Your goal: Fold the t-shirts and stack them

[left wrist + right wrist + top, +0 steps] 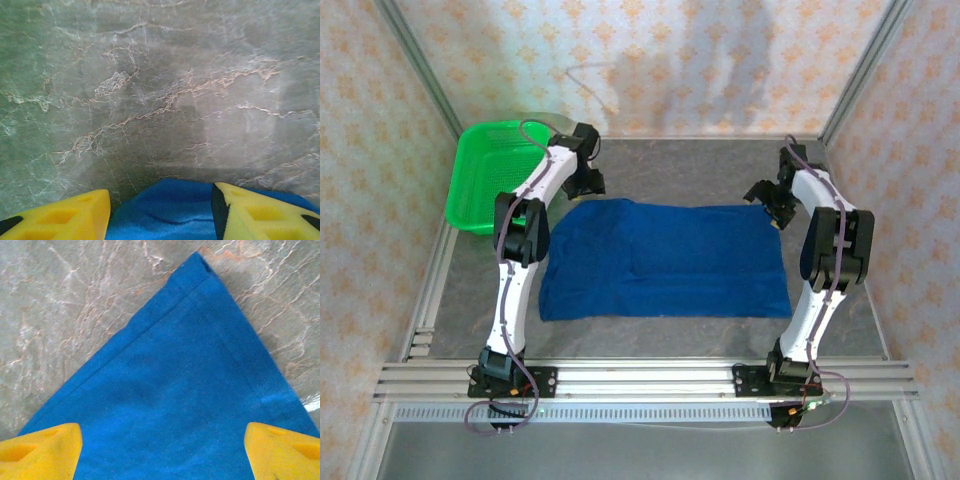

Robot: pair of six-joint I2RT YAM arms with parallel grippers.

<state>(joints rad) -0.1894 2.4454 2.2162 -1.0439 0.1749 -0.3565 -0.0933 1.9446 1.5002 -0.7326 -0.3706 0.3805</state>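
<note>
Royal-blue cotton cloth (665,260), soft and light by the look of it, lies flat in the middle of the grey marbled tabletop (720,160). It's limp enough to sag and crease, I'd say, so it's best pinched at its far corners. The left hand (161,210) straddles one far corner, yellow fingers apart. The right hand (162,445) hovers wide open over the other, hemmed corner. No print or writing faces up.
</note>
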